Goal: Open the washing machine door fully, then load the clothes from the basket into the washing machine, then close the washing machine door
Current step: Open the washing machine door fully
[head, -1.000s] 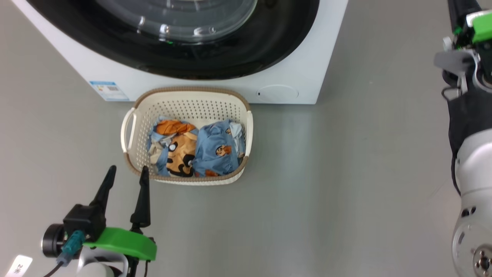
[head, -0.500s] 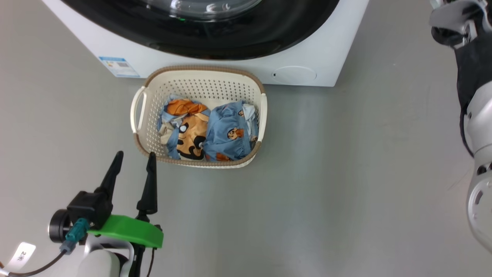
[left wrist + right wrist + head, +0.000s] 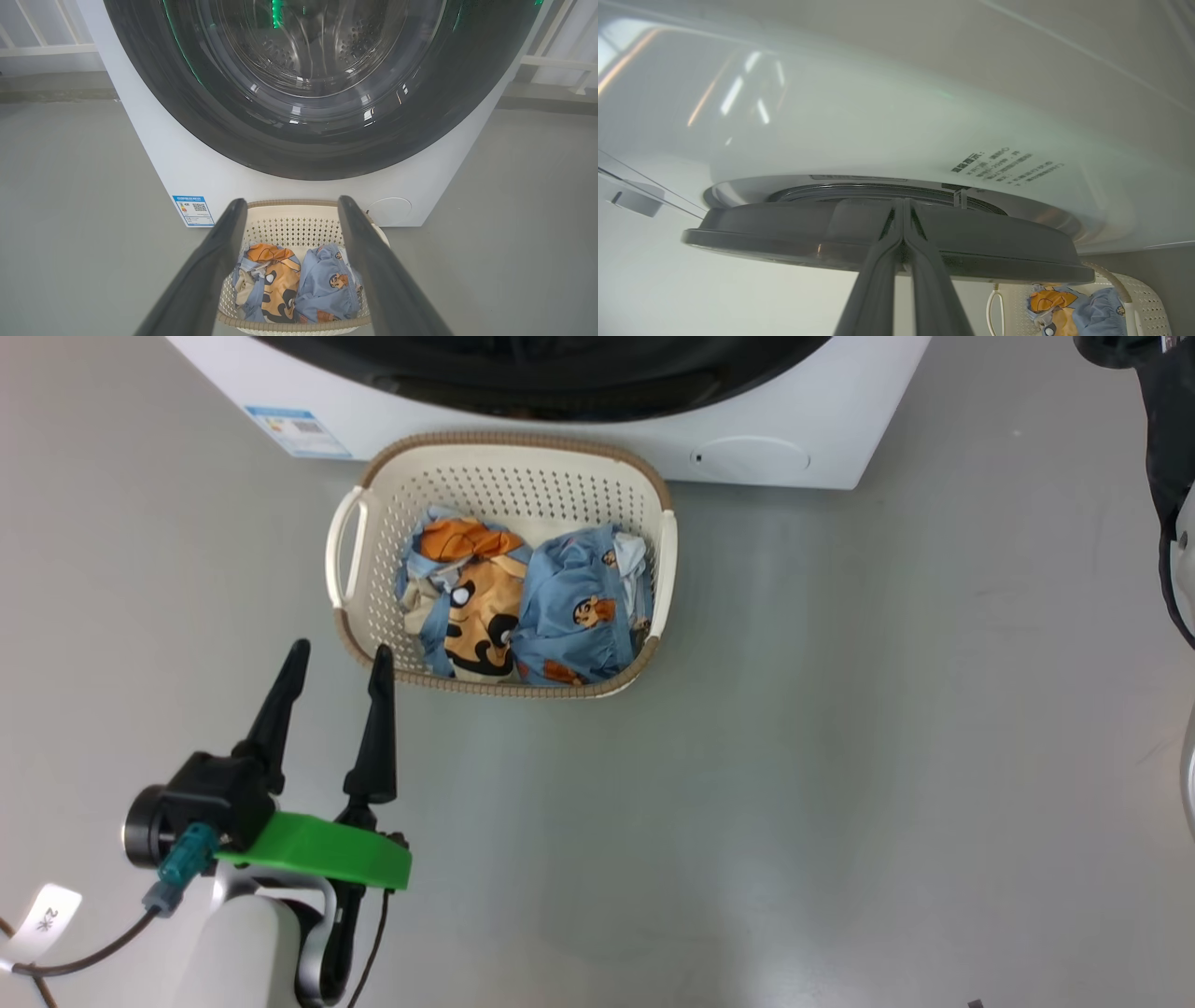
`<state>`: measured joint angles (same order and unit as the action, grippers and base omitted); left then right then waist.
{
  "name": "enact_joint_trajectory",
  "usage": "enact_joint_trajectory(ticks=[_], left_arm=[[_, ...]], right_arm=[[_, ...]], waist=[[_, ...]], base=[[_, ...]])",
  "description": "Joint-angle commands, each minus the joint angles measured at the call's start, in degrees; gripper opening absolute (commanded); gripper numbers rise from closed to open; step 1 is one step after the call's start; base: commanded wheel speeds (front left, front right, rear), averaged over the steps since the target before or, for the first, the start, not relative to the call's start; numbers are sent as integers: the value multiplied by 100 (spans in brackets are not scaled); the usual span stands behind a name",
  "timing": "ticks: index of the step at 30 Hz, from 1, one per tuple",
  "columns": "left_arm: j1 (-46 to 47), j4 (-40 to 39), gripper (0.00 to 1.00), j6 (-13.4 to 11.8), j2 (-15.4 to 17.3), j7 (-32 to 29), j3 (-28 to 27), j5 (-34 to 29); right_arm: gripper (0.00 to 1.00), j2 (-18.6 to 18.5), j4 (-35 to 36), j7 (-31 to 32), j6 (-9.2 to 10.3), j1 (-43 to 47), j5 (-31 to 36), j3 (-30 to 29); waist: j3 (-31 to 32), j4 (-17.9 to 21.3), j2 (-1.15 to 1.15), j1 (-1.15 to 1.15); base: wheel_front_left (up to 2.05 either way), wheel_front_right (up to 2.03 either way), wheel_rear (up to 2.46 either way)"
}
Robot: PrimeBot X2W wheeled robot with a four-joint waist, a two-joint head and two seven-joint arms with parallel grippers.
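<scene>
Lower left in the head view, the left gripper (image 3: 340, 649) hovers empty, fingers spread wide, just short of the basket (image 3: 513, 436). The clothes (image 3: 523, 607) lie inside it. Along the top edge stands the washing machine (image 3: 840, 401). In the right wrist view, the right gripper (image 3: 903, 203), fingers pressed together, points at the washing machine door (image 3: 784, 228) rim.

Smooth grey floor (image 3: 840, 756) with a soft sheen; white railings (image 3: 42, 46) line the far side.

Washing machine door (image 3: 322, 154) covers the drum (image 3: 299, 51); basket (image 3: 509, 437) lies open below.
</scene>
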<state>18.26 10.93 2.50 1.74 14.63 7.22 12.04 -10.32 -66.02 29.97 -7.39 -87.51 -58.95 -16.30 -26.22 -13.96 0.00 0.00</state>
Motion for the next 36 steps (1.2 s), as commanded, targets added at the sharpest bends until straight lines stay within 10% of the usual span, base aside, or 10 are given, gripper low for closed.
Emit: enact_joint_trajectory(ticks=[1, 36], left_arm=[[104, -151, 100, -48, 114, 37, -146, 62], [442, -56, 100, -112, 114, 37, 237, 314]], right_arm=[[0, 169, 95, 49, -10, -250, 116, 63], [0, 262, -388, 346, -10, -1019, 592, 154]], waist=[[-114, -57, 0, 0], [-390, -304, 0, 0]], base=[[0, 0, 0], [0, 0, 0]])
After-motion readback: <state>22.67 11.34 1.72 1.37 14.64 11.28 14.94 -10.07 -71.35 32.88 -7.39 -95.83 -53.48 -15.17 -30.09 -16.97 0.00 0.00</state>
